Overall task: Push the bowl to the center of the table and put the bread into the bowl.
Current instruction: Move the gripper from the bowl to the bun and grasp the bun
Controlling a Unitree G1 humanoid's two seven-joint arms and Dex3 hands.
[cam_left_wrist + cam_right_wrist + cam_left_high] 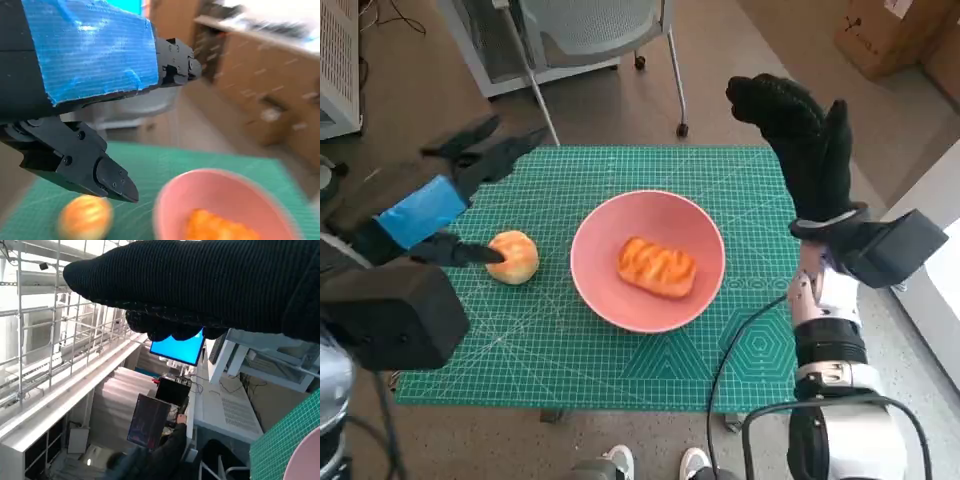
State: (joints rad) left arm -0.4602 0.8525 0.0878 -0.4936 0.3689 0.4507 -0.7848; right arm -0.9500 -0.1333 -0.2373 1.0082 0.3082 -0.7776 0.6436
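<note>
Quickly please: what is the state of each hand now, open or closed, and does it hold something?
Left hand: open, fingers apart, holding nothing; it is over the table near the round bun.
Right hand: open, raised, holding nothing.

Brown floor (740, 60) around a grey chair (595, 30) (cardboard box (885, 35) nearby).

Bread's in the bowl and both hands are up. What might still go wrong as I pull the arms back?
The left hand hangs open over the round bun, with its fingers well above the bun; dipping while withdrawing may roll it across the mat. The pink bowl with the bread sits between both arms; the right hand, raised beyond the mat's far corner, might clip the rim if it drops inward.
</note>
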